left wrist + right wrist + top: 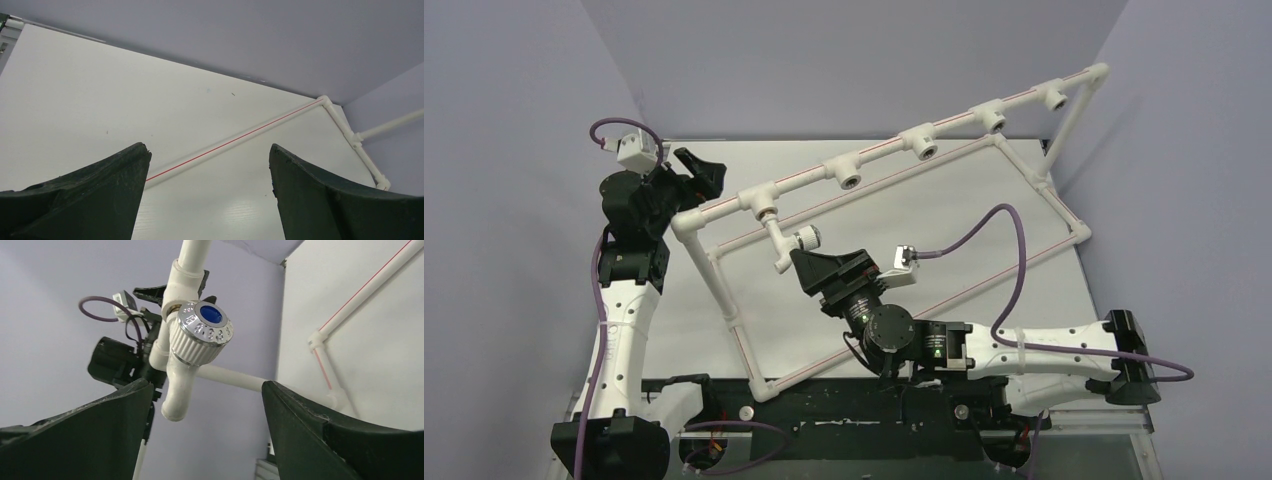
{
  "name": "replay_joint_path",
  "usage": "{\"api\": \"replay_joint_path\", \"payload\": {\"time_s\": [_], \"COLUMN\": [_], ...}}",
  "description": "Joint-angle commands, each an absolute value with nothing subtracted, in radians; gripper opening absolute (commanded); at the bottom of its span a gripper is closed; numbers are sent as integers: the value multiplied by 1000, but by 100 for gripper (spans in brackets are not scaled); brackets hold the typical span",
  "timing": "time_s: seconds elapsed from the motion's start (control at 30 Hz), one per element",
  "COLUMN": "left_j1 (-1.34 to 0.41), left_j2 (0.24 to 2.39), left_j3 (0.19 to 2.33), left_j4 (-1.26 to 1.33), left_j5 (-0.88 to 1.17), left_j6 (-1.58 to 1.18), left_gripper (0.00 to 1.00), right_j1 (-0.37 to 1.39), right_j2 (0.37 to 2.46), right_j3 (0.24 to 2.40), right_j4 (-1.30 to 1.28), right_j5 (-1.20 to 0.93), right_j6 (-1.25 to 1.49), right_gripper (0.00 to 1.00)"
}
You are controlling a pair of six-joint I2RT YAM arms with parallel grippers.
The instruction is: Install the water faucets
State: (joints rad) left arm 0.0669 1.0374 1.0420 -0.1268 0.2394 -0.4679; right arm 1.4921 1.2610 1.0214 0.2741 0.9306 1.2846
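We judge the faucet, upper centre of frame, light, rigid and smooth-bodied, best taken by its ribbed knob; right gripper spread, holding nothing.

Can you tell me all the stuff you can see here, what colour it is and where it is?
water faucet: one, white with a shiny knob and blue centre, fitted in the leftmost socket of the pipe frame
pipe frame: one, white with red stripes, resting on the table
empty sockets: four, white, along the frame's top bar
table: one, white, under the frame
walls: pale purple, behind and beside the table
cables: two, purple, one on each arm
left arm: one, white and black, near edge
right arm: one, white and black, near edge
left end effector: black, open, empty
right end effector: black, open, either side of the faucet, not touching
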Motion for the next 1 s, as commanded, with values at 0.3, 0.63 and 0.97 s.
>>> {"api": "replay_joint_path", "payload": {"time_s": [0.3, 0.63, 0.97], "left_j1": [67, 67, 66], "left_j2": [1021, 1023, 1023], "left_j3": [1059, 1060, 1062], "left_j4": [-78, -84, -84], "left_j5": [235, 230, 231], "left_j6": [-459, -457, -459], "left_gripper": [87, 87, 87], "right_j1": [1494, 1483, 1498], "right_j2": [1117, 1081, 1117], "right_j3": [1072, 1209, 1329], "right_j4": [220, 60, -84], "right_j5": [735, 528, 301], "right_j6": [653, 199, -383], "right_gripper": [81, 79, 81]}}
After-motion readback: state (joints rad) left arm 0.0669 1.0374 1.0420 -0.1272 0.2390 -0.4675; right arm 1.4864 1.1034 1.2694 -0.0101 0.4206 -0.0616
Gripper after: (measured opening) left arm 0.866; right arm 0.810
